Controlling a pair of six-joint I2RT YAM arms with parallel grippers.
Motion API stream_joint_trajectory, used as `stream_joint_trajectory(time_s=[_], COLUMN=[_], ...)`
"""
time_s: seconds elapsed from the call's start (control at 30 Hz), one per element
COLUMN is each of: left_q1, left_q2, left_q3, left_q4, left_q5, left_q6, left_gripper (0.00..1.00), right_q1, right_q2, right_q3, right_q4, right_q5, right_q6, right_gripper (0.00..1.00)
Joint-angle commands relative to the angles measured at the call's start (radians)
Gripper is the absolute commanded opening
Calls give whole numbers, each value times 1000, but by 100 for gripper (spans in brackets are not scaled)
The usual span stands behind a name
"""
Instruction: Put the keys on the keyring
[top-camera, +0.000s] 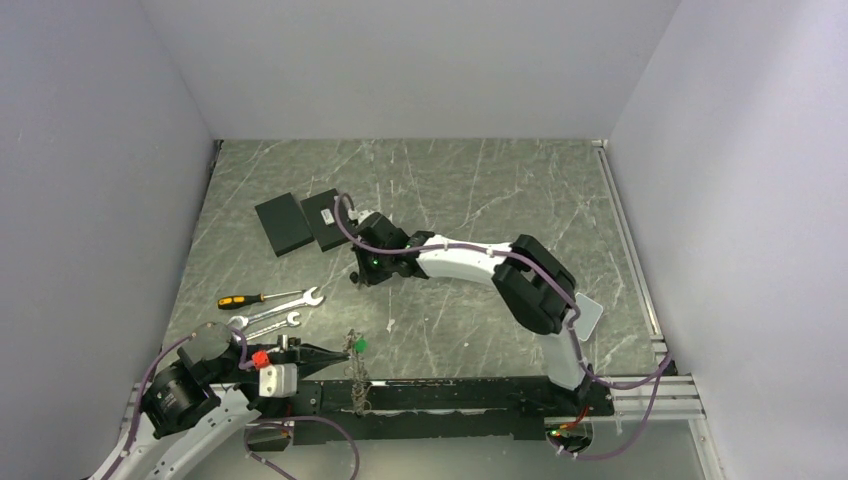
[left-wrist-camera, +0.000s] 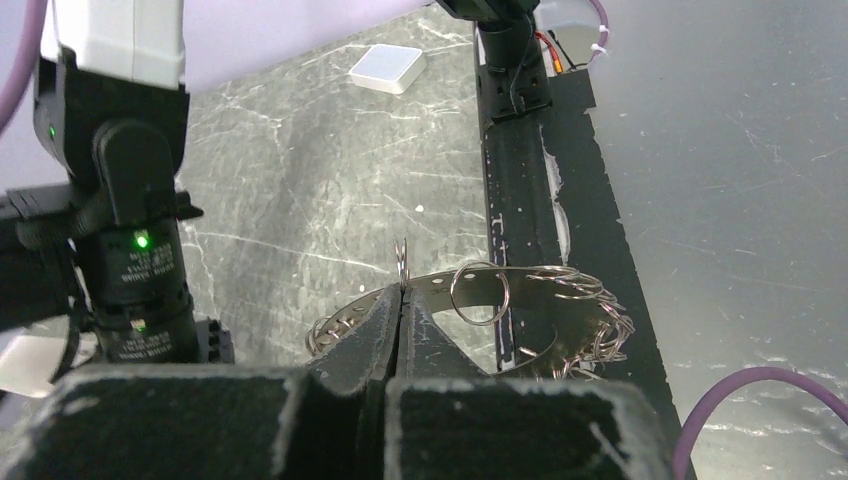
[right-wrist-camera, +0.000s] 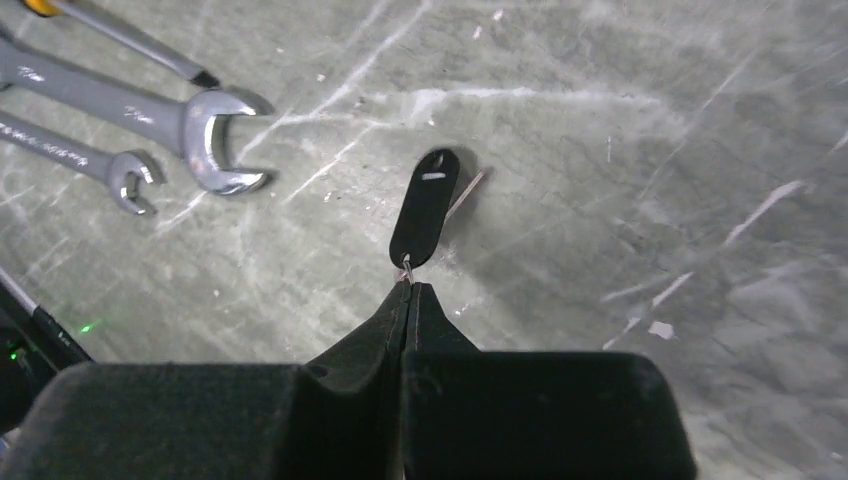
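At the near left, the left gripper (left-wrist-camera: 401, 296) has its fingers pressed together on the keyring (left-wrist-camera: 401, 260), a thin ring standing upright above the fingertips. Its chain (left-wrist-camera: 585, 320) bunches just to the right, beside the black rail (left-wrist-camera: 520, 180). Just beyond on the table (top-camera: 480, 180) lie a screwdriver (top-camera: 250, 299) and two wrenches (right-wrist-camera: 190, 120). Further right, mid-table, the right gripper (right-wrist-camera: 409, 290) is clamped on the metal end of a black-headed key (right-wrist-camera: 425, 205), which points away from its fingers.
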Motion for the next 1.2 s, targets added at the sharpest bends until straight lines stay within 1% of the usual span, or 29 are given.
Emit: stream_joint_trajectory(time_s=[0.0, 0.2, 0.4, 0.5, 0.57, 0.63, 0.73, 0.83, 0.93, 1.0, 1.1, 1.17], left_q1=[-2, -2, -2, -2, -2, -2, -2, -2, -1, 2, 9, 12], left_q2=[-12, -9, -5, 38, 85, 126, 167, 213, 283, 344, 407, 451], left_q3=[9, 11, 10, 16, 25, 26, 4, -34, -62, -61, -58, -64], left_q4=[36, 47, 95, 134, 154, 186, 263, 375, 503, 553, 628, 713], left_q5=[12, 15, 18, 26, 40, 54, 70, 98, 137, 172, 223, 248], left_q6=[15, 2, -13, -11, 1, 11, 12, -5, -39, -54, -85, -111], left_gripper=[0, 0, 0, 0, 0, 0, 0, 0, 0, 0, 0, 0], right_q1=[5, 5, 6, 8, 9, 14, 23, 28, 44, 59, 76, 80], right_q2=[-137, -279, -536, -657, -730, -797, -894, -980, -1062, -1107, -1162, -1189], right_q3=[-22, -68, -207, -269, -300, -332, -382, -427, -466, -493, -525, -533], right_q4=[64, 9, 27, 22, 14, 8, -2, -34, -72, -89, -101, -107], right_q5=[44, 79, 70, -29, -106, -152, -202, -259, -277, -277, -314, -341], right_q6=[-126, -324, -578, -691, -740, -782, -866, -949, -1029, -1078, -1131, -1140], right_gripper=[0, 0, 0, 0, 0, 0, 0, 0, 0, 0, 0, 0])
